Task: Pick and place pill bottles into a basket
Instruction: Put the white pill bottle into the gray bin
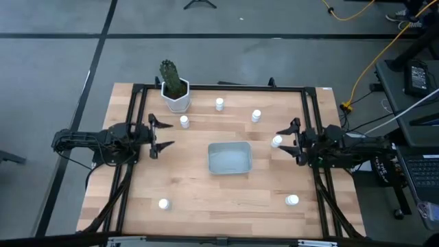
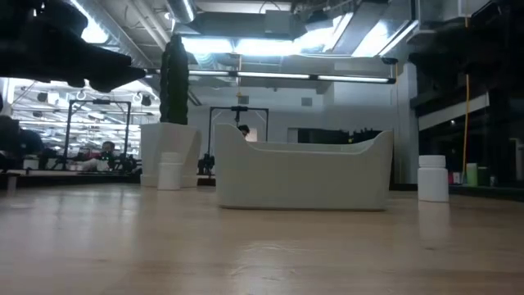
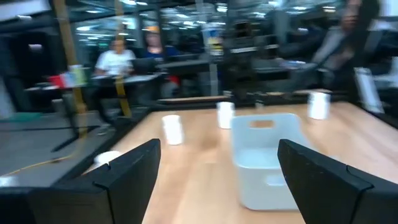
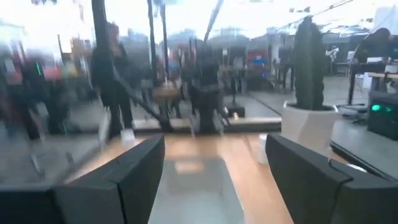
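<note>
The pale grey-blue basket (image 1: 230, 158) stands on its base at the table's middle; it also shows in the low view (image 2: 303, 174) and the left wrist view (image 3: 267, 155). Six small white pill bottles stand upright on the wood: three at the far side (image 1: 219, 104) (image 1: 256, 116) (image 1: 184, 121), one to the right of the basket (image 1: 276, 141), two near the front edge (image 1: 163, 204) (image 1: 292, 200). My left gripper (image 1: 162, 134) is open and empty, left of the basket. My right gripper (image 1: 287, 140) is open, right of the basket, its fingertips well above the bottle there; nothing shows between its fingers in the right wrist view (image 4: 214, 180).
A white hexagonal pot with a green cactus (image 1: 175, 92) stands at the far left of the table. A black frame (image 1: 219, 87) runs along the table's edges. People sit in the room beyond (image 3: 115, 59). Bare wood lies between the basket and the front edge (image 1: 226, 199).
</note>
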`<state>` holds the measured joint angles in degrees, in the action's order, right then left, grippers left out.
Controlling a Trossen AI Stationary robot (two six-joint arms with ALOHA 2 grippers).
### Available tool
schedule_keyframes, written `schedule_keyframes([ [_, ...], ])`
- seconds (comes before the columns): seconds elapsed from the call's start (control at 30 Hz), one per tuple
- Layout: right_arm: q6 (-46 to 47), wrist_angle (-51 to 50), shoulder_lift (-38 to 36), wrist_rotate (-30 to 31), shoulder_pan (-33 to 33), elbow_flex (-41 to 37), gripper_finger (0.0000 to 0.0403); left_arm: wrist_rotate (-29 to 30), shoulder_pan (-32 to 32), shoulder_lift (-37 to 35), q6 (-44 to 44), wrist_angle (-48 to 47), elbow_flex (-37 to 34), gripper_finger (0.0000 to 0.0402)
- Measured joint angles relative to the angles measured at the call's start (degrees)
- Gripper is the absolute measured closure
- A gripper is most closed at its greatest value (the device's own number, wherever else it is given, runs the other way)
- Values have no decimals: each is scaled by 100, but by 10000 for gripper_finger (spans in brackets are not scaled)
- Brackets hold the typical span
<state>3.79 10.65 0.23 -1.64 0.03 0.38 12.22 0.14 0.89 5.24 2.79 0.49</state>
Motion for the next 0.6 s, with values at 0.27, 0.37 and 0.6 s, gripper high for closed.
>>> schedule_keyframes([
  [0.27,1246,1973,-2,95,-3,2,121,310,1,2,-466,201,-1,82],
  [0.37,1781,1880,14,93,-3,170,121,311,0,2,-1359,427,-2,82],
  [0.6,1217,-48,1112,-411,0,2456,121,852,8,0,-2984,1829,-1,82],
])
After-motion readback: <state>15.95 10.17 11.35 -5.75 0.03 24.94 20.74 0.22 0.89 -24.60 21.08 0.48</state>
